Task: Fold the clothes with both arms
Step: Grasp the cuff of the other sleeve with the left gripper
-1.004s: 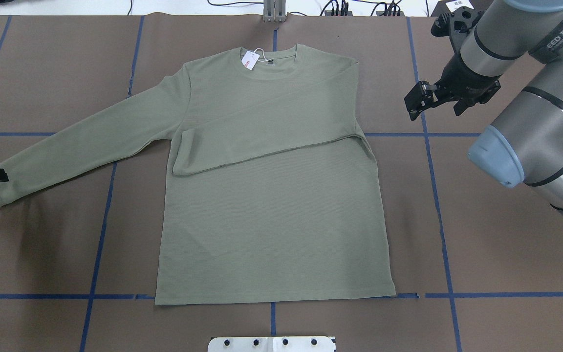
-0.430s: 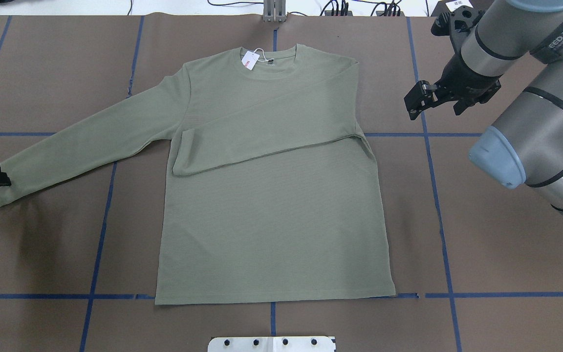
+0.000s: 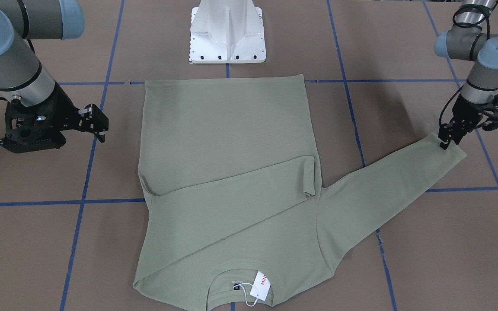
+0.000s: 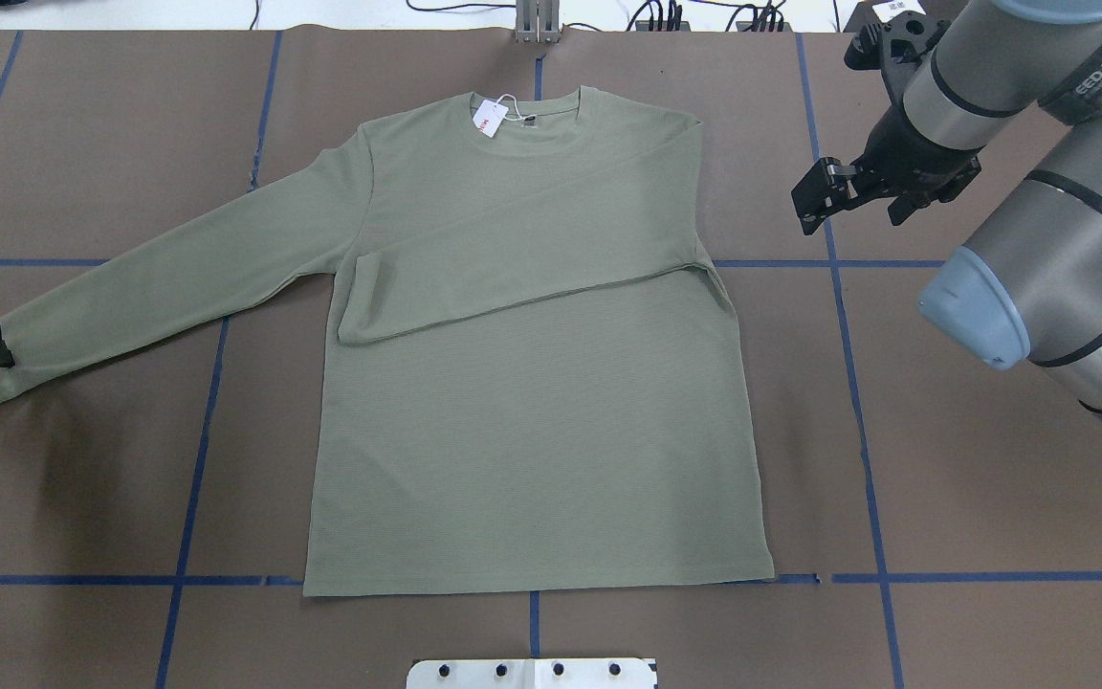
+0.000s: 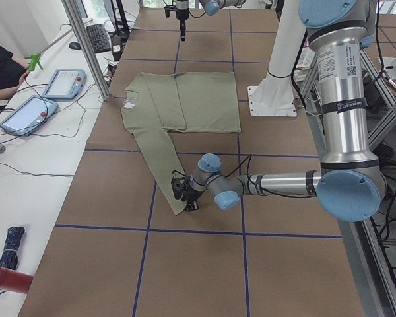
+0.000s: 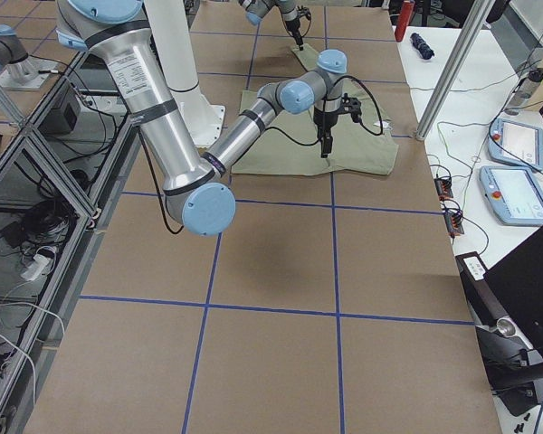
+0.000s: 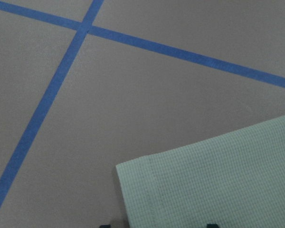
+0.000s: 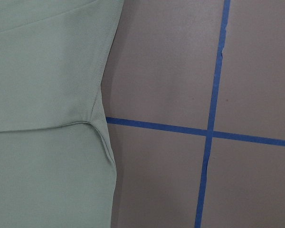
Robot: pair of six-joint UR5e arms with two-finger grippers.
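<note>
A sage-green long-sleeved shirt (image 4: 532,431) lies flat in the middle of the brown table (image 4: 972,498), its hem towards the robot's white base (image 3: 227,34) and its round collar at the far edge. The fabric has a fine waffle texture and is smooth over the body, with hardly a wrinkle. The sleeve on the robot's right (image 4: 513,258) is folded slantwise across the chest, and its cuff ends close to the opposite armpit. The other sleeve (image 4: 159,287) stretches straight out and down towards the robot's left side, crossing a strip of blue tape (image 4: 211,383). Inside the collar sit a small black label (image 4: 529,121) and a white tag (image 4: 489,120) on a string, printed in red. The left gripper (image 3: 445,140) is down at the end of the stretched sleeve. In its own wrist view the two fingertips (image 7: 104,225) stand apart at the bottom edge with the stitched cuff (image 7: 190,190) lying between them, and it is about half open and closing on the cloth. The right gripper (image 4: 814,201) hangs beside the shirt's folded shoulder, clear of the fabric, its fingers parted and holding nothing.
</note>
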